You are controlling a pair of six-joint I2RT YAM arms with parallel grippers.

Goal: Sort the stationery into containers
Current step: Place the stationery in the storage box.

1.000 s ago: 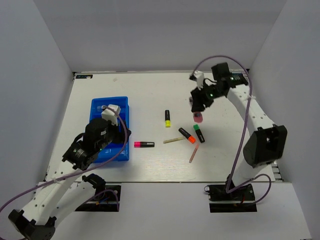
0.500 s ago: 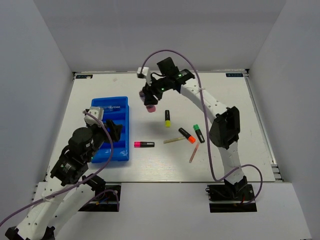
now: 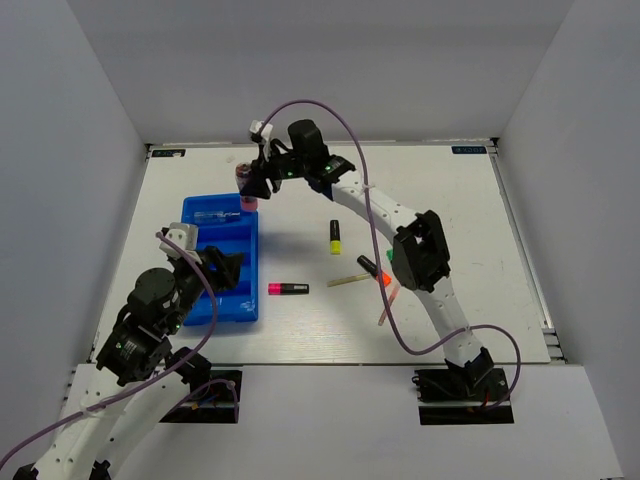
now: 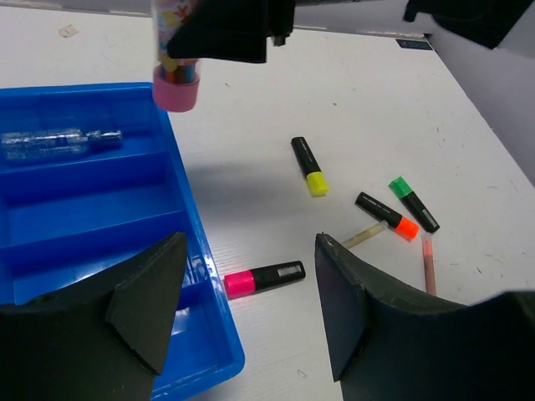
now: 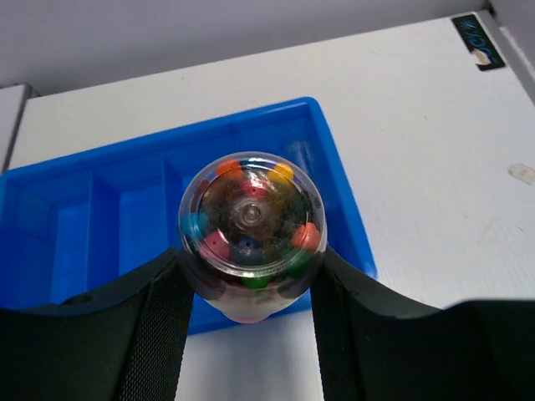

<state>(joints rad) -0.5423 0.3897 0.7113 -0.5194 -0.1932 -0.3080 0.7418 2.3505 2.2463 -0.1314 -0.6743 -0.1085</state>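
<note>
My right gripper (image 3: 260, 180) is shut on a clear tube with a pink cap (image 3: 243, 192), full of coloured bits (image 5: 251, 219). It holds the tube upright above the far right corner of the blue tray (image 3: 215, 232). A small clear bottle (image 4: 58, 142) lies in the tray's far compartment. My left gripper (image 4: 251, 322) stands open and empty over the tray's near right edge. On the table lie a pink highlighter (image 4: 263, 277), a yellow one (image 4: 307, 165), an orange one (image 4: 386, 215) and a green one (image 4: 412, 204). With them are a pale stick (image 4: 364, 235) and a pink stick (image 4: 429, 263).
White walls close in the table on the left, right and back. The right arm (image 3: 375, 205) stretches across the table's middle, over the highlighters. The tray's other compartments (image 4: 84, 209) hold nothing.
The right arm has swung left across the table with the tube, from above the highlighters to the tray's far end. The left arm has risen a little.
</note>
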